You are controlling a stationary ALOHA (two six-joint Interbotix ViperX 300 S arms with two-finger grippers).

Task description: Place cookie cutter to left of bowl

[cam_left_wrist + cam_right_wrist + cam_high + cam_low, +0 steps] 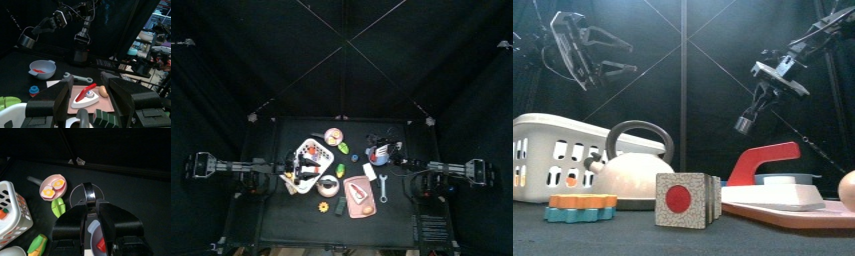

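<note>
1. The black counter (285,220) lies well below both my claws, crowded with things, so I judge the carry is kept high to clear them.
2. The white slotted plastic basket (553,150) sits below my left claw (85,87). That claw hangs wide open and empty, parked out of the way.
3. The pink flat cutting board (794,212) lies low, off to one side of my right claw.
4. The blue-grey round bowl (41,67), smooth, with something red inside, sits roughly beneath my right claw (87,203). The spot I want is just to its left.
5. The thin round metal-ring cookie cutter (87,184) stands between my right claw's jaws. They are nearly closed, pinching the hoop by its thin rim and holding it in the air above the counter. The ring looks thin and slick, so I judge it could twist in that grip.
</note>
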